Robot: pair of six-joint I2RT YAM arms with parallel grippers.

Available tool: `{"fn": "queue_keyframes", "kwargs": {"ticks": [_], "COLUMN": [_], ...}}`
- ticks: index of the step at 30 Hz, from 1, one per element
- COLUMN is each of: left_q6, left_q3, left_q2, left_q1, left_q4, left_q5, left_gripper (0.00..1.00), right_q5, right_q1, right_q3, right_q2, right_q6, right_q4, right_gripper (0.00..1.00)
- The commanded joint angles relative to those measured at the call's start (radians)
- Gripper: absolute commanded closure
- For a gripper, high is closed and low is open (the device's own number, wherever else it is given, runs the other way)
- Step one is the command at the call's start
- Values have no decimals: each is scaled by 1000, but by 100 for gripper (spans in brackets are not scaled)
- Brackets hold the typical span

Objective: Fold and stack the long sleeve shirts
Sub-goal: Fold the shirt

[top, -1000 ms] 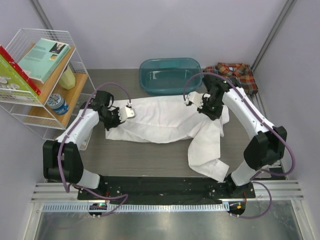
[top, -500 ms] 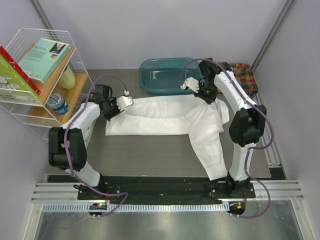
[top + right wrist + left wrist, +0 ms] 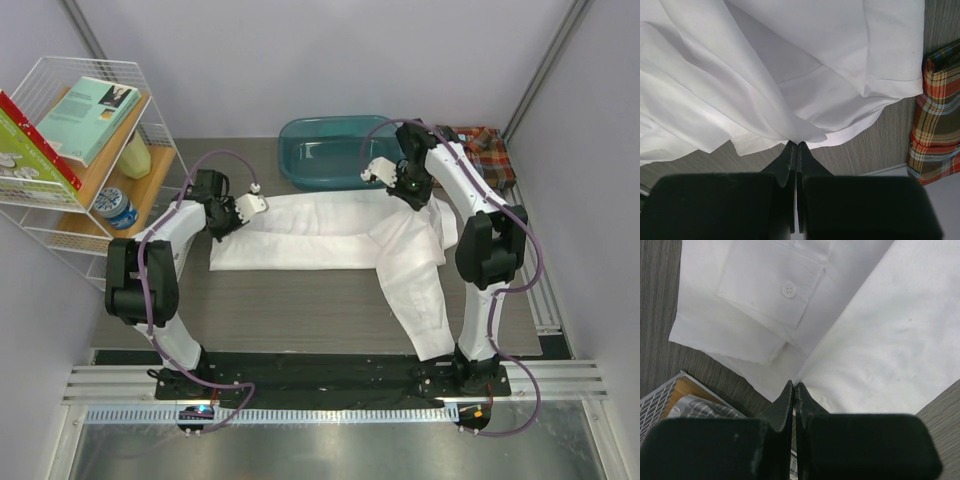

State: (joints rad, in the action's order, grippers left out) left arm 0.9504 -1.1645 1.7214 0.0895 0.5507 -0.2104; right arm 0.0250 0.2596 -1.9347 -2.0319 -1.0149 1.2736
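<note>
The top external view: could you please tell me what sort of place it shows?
Most likely a robot lab test cell: left arm and right arm bolted to a metal rail at the table edge, plain panel walls around it, and staged props: wire shelf, teal tub, white shirt.

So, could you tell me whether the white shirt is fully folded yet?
Partly: the white shirt lies folded into a band, but one sleeve trails loose toward the near edge.

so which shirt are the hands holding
The white shirt, spread across the table: left hand and right hand pinch its near edge. The plaid shirt lies folded at the far right, untouched.
</note>
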Motion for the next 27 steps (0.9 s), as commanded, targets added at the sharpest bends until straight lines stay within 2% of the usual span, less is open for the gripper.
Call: {"fn": "queue_keyframes", "kwargs": {"ticks": [1,17,18,19,21,22,23,25,26,27], "left_q6": [27,36,28,16,-13,-25,-45,-100,-117,-133], "left_q3": [14,97,91,85,57,51,46,16,0,-26], "left_q2": [-2,-42,-42,-42,-66,-84,-120,-150,-161,-180], "left_q1": [-5,-7,-7,-7,-10,-10,-8,-7,-8,-4], "left_q4": [-21,-11,-11,-8,35,38,38,61,75,89], "left_q5": [42,86,89,91,50,-5,-26,-64,-92,-107], "left_gripper": [100,100,99,90,82,70,64,57,55,54], "right_q5": [24,56,55,55,55,55,58,88,113,139], "right_q1": [-2,17,17,18,18,15,7,-11,-43,-62], "right_q3": [8,3,2,-4,-13,-24,-32,-68,-87,-122], "right_q2": [-22,-88,-94,-103,-113,-116,-119,-123,-126,-125], "right_q6": [29,96,102,122,148,177,203,248,292,305], "right_q4": [-39,-63,-65,-65,-66,-68,-77,-80,-65,-48], "right_gripper": [99,99,99,98,87,85,78,65,55,50]}}
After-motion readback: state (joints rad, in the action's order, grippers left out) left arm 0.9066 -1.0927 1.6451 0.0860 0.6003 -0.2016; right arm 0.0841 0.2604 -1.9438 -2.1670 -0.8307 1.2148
